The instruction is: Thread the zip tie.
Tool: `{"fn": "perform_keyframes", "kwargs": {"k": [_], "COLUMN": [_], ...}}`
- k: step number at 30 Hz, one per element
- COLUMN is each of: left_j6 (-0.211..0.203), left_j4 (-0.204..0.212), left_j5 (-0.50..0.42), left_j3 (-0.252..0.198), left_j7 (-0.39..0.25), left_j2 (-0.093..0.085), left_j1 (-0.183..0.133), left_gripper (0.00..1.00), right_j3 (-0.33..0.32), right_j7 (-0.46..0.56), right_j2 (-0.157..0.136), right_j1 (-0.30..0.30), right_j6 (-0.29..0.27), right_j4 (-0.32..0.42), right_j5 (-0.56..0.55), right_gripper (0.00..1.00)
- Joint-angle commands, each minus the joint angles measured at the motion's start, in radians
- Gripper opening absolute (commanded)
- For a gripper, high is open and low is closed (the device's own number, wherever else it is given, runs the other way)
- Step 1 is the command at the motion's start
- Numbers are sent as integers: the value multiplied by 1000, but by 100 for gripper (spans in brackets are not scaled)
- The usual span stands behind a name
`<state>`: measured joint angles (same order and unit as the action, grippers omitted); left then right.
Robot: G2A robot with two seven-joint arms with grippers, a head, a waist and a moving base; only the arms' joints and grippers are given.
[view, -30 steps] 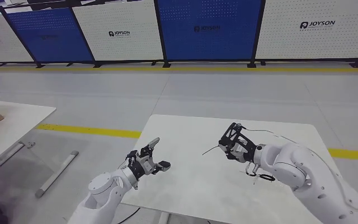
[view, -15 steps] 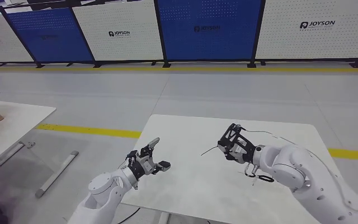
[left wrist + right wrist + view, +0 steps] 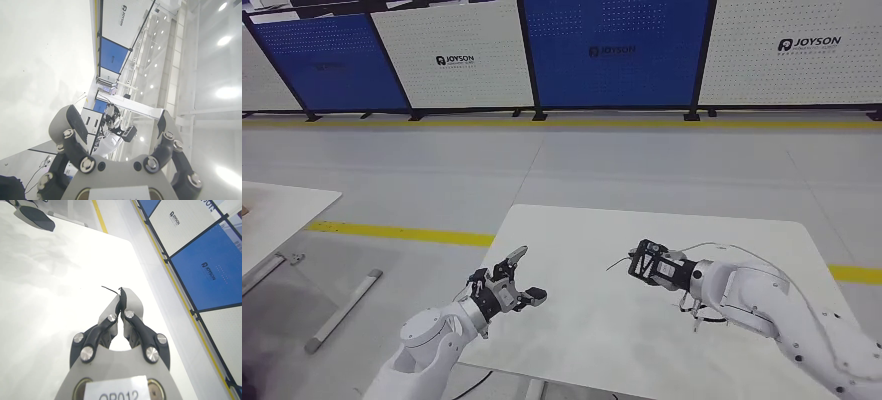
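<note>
Alignment decides this step, as I judge it: one end of the tie has to meet the small slot in its head squarely.

Nearest, at the near left corner of the tabletop point(image 3: 572, 330), the left arm point(image 3: 432, 340) hangs with the left jaws spread wide and holding nothing, turned toward the right.

Farther in and to the right, above the middle of the tabletop, the right arm point(image 3: 752, 290) has the right jaws pressed together on the zip tie point(image 3: 110, 290). A short, thin black end sticks out past their tips toward the left, slightly curled and clear of the surface. A thin strand point(image 3: 712, 244) also arcs away to the right behind them. Whether it is the rest of the same tie is too fine to tell, and I cannot make out the head. The two sets of jaws are well apart.

To do it well, the right arm should probably hold its end level and pointing left. The left jaws should close on the free part close enough to its end that it neither droops nor twists. Such a floppy piece will likely wander, so a slow approach and a short free length seem wise.

Beyond the far edge lie the grey floor point(image 3: 442, 170), a yellow line point(image 3: 402, 233) and blue and white panels point(image 3: 617, 50).
</note>
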<state>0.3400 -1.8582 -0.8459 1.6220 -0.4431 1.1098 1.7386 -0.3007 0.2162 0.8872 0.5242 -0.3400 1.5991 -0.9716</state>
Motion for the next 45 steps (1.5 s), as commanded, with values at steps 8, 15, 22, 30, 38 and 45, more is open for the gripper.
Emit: {"fn": "perform_keyframes", "kwargs": {"k": [8,15,22,30,38,45], "left_j6": [0,0,0,0,0,0], "left_j4": [1,-7,-51,-58,-47,-89], "left_j5": [-4,-152,-236,-342,-412,-445], "left_j3": [-2,-84,-259,-340,-357,-388], "left_j7": [0,-15,44,199,246,391], "left_j2": [0,-28,-127,-177,-167,-163], "left_j1": [-1,-14,-38,-115,-126,-175], "left_gripper": [100,100,100,100,100,100], "right_j3": [26,26,26,26,9,2], "right_j7": [-39,-39,-39,-39,-9,46], "right_j2": [-3,-3,-3,-3,4,29], "right_j1": [-17,-17,-17,-17,0,17], "right_j6": [0,0,0,0,12,0], "right_j4": [-4,-4,-4,-4,23,84], "right_j5": [9,9,9,9,-91,-257], "right_gripper": [0,0,0,0,0,0]}}
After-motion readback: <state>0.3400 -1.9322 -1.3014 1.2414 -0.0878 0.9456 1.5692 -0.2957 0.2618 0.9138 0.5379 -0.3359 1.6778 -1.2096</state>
